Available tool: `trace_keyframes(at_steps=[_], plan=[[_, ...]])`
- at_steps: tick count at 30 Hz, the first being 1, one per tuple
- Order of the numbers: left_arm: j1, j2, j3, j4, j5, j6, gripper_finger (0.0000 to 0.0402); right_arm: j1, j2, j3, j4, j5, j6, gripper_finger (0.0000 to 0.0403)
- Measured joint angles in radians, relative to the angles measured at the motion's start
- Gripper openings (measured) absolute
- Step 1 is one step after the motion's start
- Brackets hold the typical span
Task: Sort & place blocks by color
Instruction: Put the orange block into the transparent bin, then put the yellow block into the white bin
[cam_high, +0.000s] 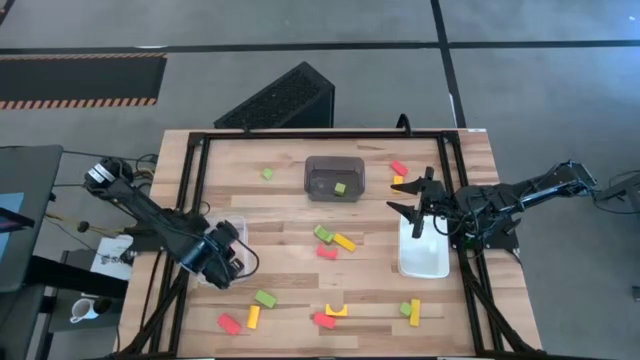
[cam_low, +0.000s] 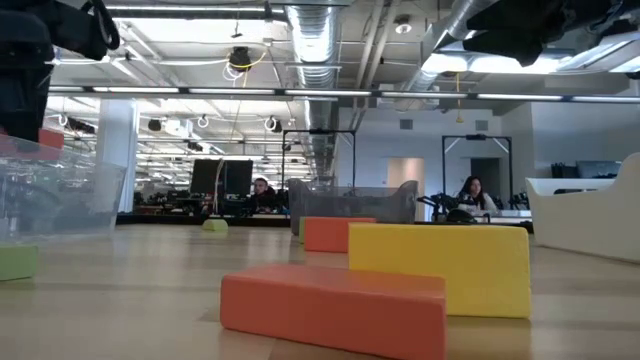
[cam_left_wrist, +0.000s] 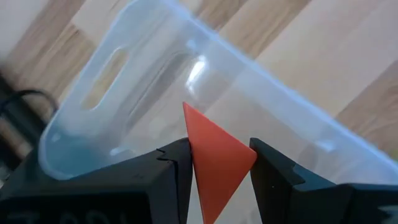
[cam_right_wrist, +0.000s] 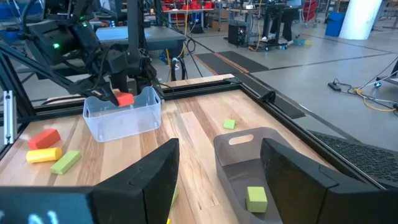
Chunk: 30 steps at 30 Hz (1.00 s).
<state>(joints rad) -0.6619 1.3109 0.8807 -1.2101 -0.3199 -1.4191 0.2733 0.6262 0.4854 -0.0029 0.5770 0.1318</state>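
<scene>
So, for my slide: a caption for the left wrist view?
Left gripper holding a red block above the clear bin.

A red triangular block (cam_left_wrist: 214, 158) sits between black gripper fingers (cam_left_wrist: 168, 171) over a clear plastic bin (cam_left_wrist: 124, 93). A light green cube (cam_right_wrist: 256, 198) lies in the dark grey bin (cam_right_wrist: 236, 163) on pale striped wood (cam_high: 280, 225).
</scene>
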Motion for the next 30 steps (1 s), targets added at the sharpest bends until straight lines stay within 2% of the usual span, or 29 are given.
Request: trace_keyframes(at_steps=[5,12,16,24,27,30], plan=[[-0.035,-0.029,-0.053,0.045,-0.030,-0.019,0.0103,0.000,0.000,0.000,0.000,0.000,-0.001,0.0248],[-0.050,-0.126,-0.256,0.249,0.012,-0.103,0.0102,0.000,0.000,0.000,-0.001,-0.003,-0.001,0.0248],[-0.050,-0.174,-0.325,0.312,-0.006,-0.150,0.0115,0.000,0.000,0.000,-0.001,-0.003,0.000,0.0248],[-0.049,-0.199,-0.353,0.304,-0.042,-0.178,0.0178,0.000,0.002,0.000,-0.001,-0.002,0.000,0.0248],[-0.043,-0.199,-0.342,0.294,0.007,-0.157,0.0201,0.000,0.002,0.000,-0.018,-0.003,0.002,0.0248],[-0.027,-0.199,-0.274,0.251,0.066,-0.123,0.0215,0.000,0.001,0.000,-0.049,-0.004,0.003,0.0248]])
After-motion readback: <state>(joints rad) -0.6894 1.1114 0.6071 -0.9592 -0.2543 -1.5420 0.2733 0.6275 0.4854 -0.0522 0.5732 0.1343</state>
